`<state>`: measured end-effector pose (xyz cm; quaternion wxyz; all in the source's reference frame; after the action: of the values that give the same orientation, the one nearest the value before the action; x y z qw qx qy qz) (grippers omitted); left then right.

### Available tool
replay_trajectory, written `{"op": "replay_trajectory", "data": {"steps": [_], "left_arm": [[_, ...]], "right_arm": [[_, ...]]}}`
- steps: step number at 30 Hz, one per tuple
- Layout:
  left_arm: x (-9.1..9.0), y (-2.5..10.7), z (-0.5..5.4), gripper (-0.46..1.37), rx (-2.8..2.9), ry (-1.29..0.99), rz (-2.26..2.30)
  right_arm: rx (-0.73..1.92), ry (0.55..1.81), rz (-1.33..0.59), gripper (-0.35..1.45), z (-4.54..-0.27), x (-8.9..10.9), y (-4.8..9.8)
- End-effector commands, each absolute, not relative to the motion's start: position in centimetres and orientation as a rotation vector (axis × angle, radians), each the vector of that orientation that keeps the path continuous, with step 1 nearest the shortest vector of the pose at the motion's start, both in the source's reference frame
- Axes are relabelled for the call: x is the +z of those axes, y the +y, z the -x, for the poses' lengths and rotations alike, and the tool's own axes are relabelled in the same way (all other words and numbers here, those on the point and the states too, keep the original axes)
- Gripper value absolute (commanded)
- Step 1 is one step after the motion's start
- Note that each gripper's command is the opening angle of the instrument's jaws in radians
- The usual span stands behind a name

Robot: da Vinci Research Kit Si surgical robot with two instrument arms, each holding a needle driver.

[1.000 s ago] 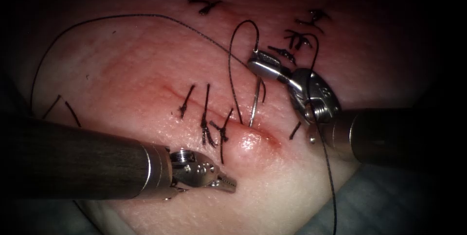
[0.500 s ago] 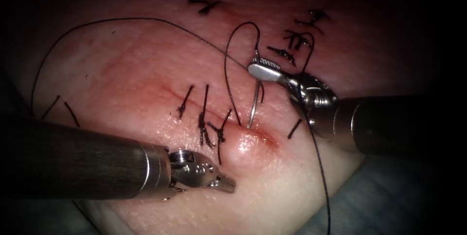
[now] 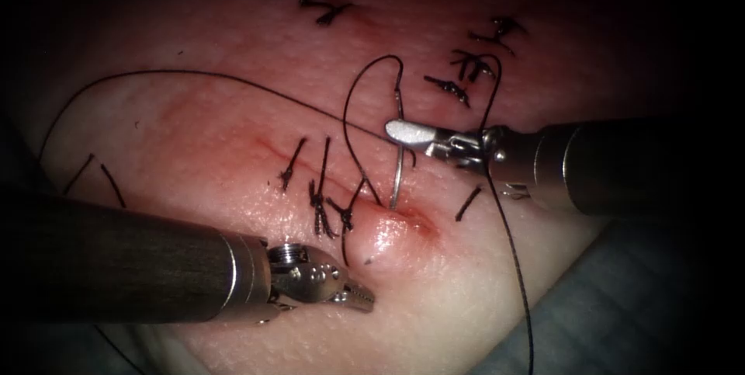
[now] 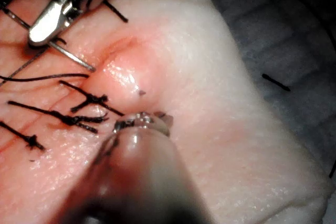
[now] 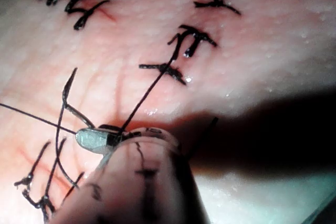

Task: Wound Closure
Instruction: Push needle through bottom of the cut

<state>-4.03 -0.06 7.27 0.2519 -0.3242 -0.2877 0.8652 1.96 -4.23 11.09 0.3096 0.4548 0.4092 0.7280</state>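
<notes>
Needle point(image 3: 396, 177) is standing upright, tip in the tissue point(image 3: 233, 111) just right of the cut point(image 3: 341, 189), right hand point(image 3: 403, 133) clenching its upper end, left hand point(image 3: 358, 297) lying clenched, holding nothing, nearby.

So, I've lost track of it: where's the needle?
Endoscope view: the needle is held near its tail by the right tool, its tip in the tissue at the cut's right end.
</notes>
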Motion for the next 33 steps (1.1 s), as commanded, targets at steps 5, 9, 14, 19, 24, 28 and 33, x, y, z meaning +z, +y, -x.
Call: {"op": "replay_trajectory", "data": {"steps": [5, 9, 14, 19, 24, 28, 33], "left_arm": [[7.27, -0.05, 4.03, -0.33, 2.351, -0.796, 0.886], [7.28, -0.03, 4.03, -0.27, 2.351, -0.798, 0.888], [7.28, -0.01, 4.02, -0.25, 2.351, -0.8, 0.889], [7.27, 0.03, 4.01, -0.18, 2.344, -0.806, 0.887], [7.25, 0.07, 4.02, -0.17, 2.34, -0.814, 0.888], [7.24, 0.06, 4.02, -0.2, 2.34, -0.814, 0.888], [7.24, 0.06, 4.02, -0.21, 2.34, -0.813, 0.888]], "right_arm": [[1.952, 1.014, -1.277, -0.35, -2.0, 10.97, -4.38], [1.957, 0.992, -1.304, -0.35, -2.04, 10.88, -4.52], [1.96, 0.964, -1.344, -0.35, -2.09, 10.79, -4.73], [1.957, 0.943, -1.362, -0.35, -2.14, 10.71, -4.91], [1.975, 0.925, -1.349, -0.35, -2.13, 10.66, -4.85], [1.988, 0.948, -1.295, -0.35, -2.1, 10.7, -4.76], [1.967, 0.994, -1.28, -0.35, -2.06, 10.77, -4.69]]}}
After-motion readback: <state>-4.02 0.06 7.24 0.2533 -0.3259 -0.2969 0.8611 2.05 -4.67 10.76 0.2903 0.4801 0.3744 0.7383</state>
